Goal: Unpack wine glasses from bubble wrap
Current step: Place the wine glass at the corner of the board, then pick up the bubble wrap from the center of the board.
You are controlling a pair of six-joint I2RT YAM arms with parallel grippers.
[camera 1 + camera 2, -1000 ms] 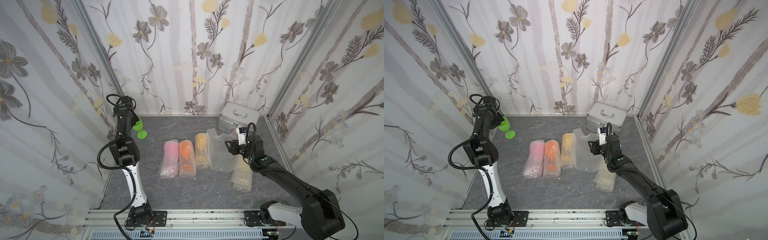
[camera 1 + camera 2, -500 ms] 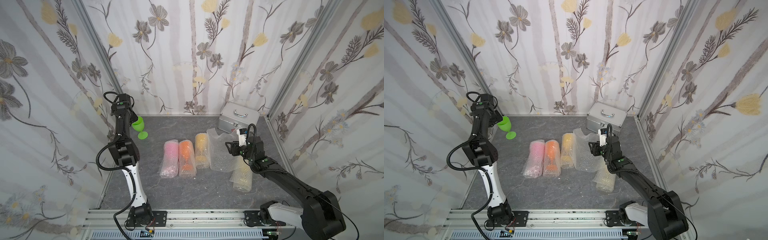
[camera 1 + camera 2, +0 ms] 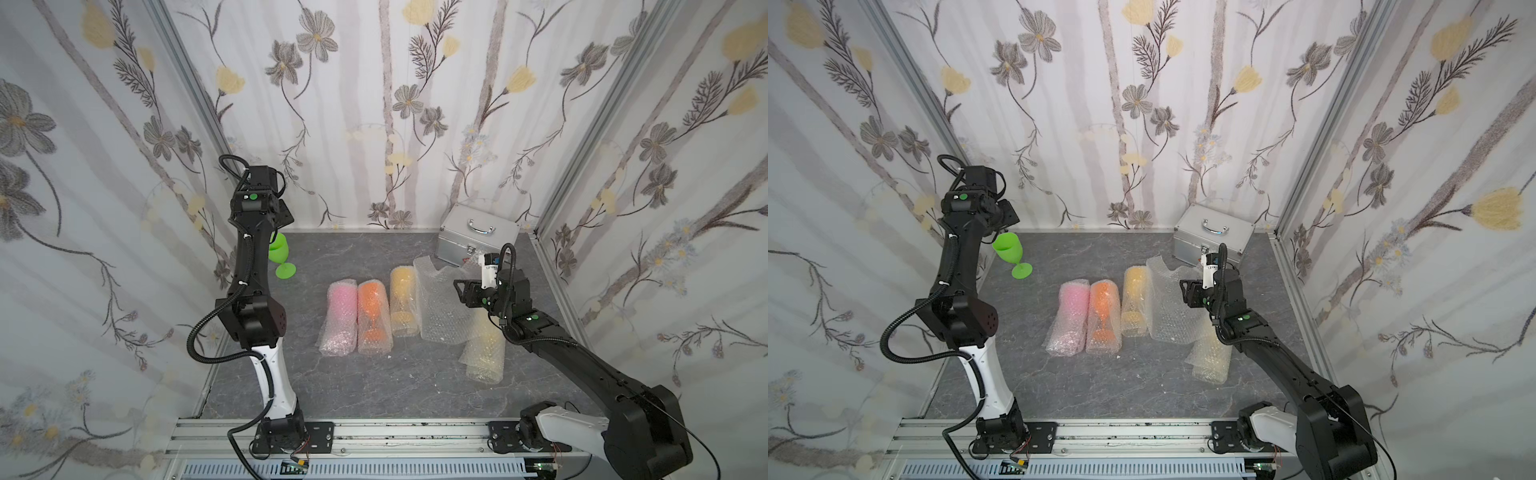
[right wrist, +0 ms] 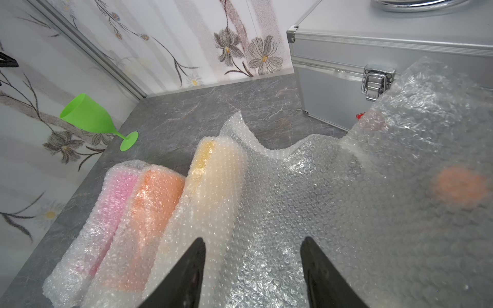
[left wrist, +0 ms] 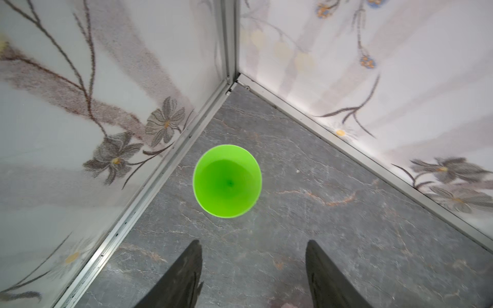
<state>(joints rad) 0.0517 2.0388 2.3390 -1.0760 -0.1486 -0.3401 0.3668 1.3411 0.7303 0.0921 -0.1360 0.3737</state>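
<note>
A green wine glass (image 3: 281, 257) (image 3: 1011, 255) stands upright on its foot in the far left corner, unwrapped. My left gripper (image 5: 252, 242) hangs open above it, looking down into the bowl (image 5: 227, 181), and touches nothing. Three bubble wrap rolls lie side by side mid-floor, showing pink (image 3: 340, 318), orange (image 3: 374, 316) and yellow (image 3: 403, 301) glasses through the wrap. A fourth roll (image 3: 484, 349) lies under my right arm. My right gripper (image 4: 252, 240) (image 3: 459, 291) is open over a flat, crinkled bubble wrap sheet (image 4: 320, 200) (image 3: 440, 303).
A silver latched case (image 3: 478, 237) (image 4: 346, 53) stands at the back right, touching the sheet's far edge. An orange blur (image 4: 458, 186) shows through the sheet. Flowered walls close in three sides, and a metal rail (image 3: 374, 432) runs along the front.
My left gripper has opened, let go of the green glass and drawn up and away from it. The glass now stands alone. The right arm has not moved.
</note>
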